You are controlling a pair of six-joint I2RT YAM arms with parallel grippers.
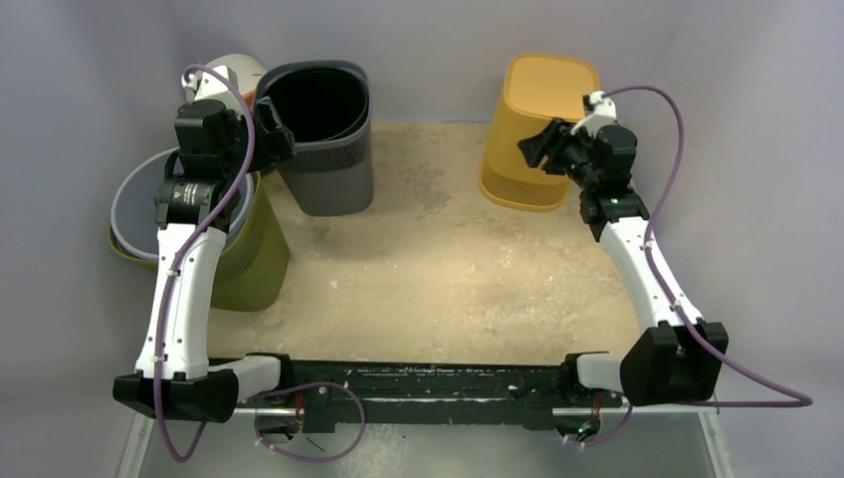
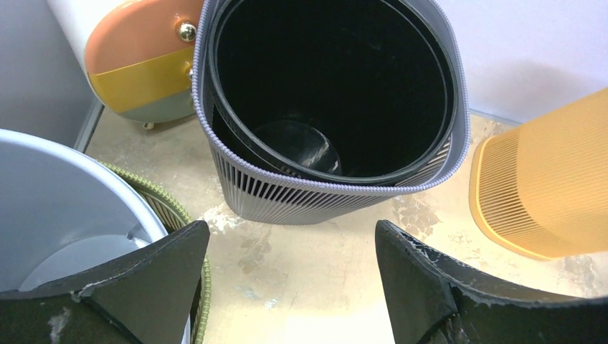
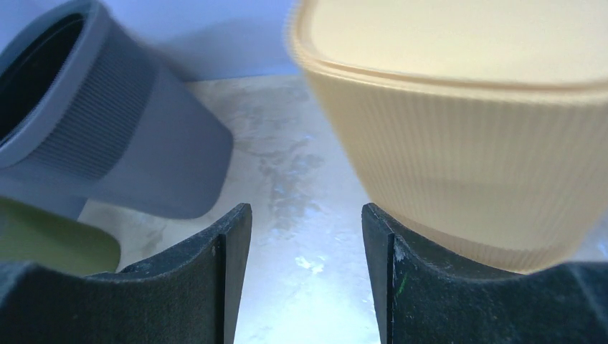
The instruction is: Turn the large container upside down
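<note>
Yellow container [image 1: 552,90]: inverted, far right. Grey container [image 1: 328,184]: upright, far left. Left end effector [image 2: 290,240], right end effector [image 3: 307,215]: open, empty.

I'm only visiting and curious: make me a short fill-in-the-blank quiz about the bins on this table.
1. The dark grey container stands with its opening facing ____.
2. The yellow container stands ____, its closed base on top.
3. The light grey bucket sits ____ the green container.
4. The left gripper and right gripper each hold ____.

Missing words: up; upside down; inside; nothing.
</note>
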